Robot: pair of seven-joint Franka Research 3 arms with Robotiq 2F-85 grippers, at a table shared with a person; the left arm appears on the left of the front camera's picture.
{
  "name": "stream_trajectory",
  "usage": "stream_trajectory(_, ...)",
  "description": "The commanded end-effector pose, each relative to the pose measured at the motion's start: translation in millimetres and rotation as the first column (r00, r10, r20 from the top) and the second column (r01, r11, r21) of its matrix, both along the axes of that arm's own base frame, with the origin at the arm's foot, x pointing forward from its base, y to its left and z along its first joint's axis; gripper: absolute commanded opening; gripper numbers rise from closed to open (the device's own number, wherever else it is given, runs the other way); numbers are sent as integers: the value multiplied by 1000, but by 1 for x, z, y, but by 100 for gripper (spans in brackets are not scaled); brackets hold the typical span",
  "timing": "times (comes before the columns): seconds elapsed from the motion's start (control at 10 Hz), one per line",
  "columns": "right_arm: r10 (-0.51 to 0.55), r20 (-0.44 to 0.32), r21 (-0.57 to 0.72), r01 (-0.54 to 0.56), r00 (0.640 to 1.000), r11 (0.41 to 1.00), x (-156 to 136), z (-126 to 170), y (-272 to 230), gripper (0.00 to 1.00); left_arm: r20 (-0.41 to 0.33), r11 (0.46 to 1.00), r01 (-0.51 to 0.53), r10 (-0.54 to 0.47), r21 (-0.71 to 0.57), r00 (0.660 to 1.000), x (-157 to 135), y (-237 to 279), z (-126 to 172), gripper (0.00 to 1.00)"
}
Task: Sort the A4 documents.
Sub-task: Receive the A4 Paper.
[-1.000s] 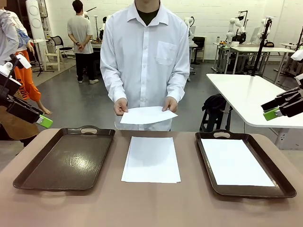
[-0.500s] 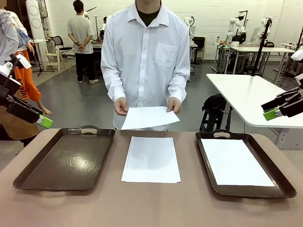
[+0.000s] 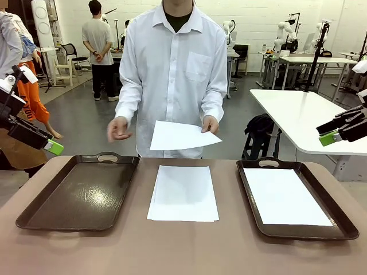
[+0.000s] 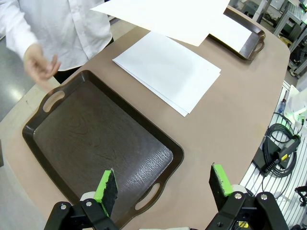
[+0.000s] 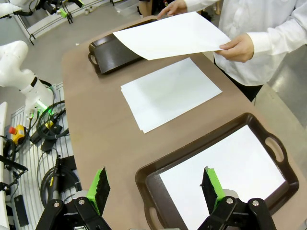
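Here: left gripper (image 4: 164, 184), spread wide, raised beyond the nine o'clock tray (image 3: 86, 192); paper stack (image 3: 183, 192) at centre; one sheet (image 3: 180, 136) at twelve o'clock, pinched by a person's hand (image 3: 210, 124); another sheet (image 3: 284, 195) in the three o'clock tray (image 3: 248, 193); right gripper (image 5: 156, 184), spread wide.

The person wears a white long-sleeved button-up shirt (image 3: 178, 69) with a pointed collar, a patch pocket on the chest and a plain cuff (image 5: 259, 43) at the wrist. A dark undershirt (image 3: 179, 20) shows at the open neck.

The left jaws are made of black jointed links fastened with small silver screws (image 4: 62, 207). Each finger ends in a bright green pad (image 4: 106, 188) with a dark ribbed inner face. Behind them the arm carries a white casing (image 3: 6, 84).

The right jaws are built the same way, with black links, silver bolts (image 5: 53, 204) and vivid green tips (image 5: 100, 188).
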State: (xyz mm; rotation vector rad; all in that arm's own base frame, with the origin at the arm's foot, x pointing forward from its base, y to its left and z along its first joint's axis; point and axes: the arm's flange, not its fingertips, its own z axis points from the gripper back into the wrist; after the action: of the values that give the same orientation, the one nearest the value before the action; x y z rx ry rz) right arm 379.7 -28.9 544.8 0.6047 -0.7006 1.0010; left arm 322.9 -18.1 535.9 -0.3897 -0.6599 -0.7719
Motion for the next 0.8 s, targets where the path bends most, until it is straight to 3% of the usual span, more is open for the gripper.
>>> stream_trajectory(0.0, 5, -2, 0, -5, 1000, 1000, 0, 0, 1, 100, 9, 1000, 11, -10, -10, 1000, 1, 1, -2, 100)
stream_trajectory(0.7, 5, -2, 0, -5, 1000, 1000, 0, 0, 1, 100, 9, 1000, 11, -10, -10, 1000, 1, 1, -2, 100)
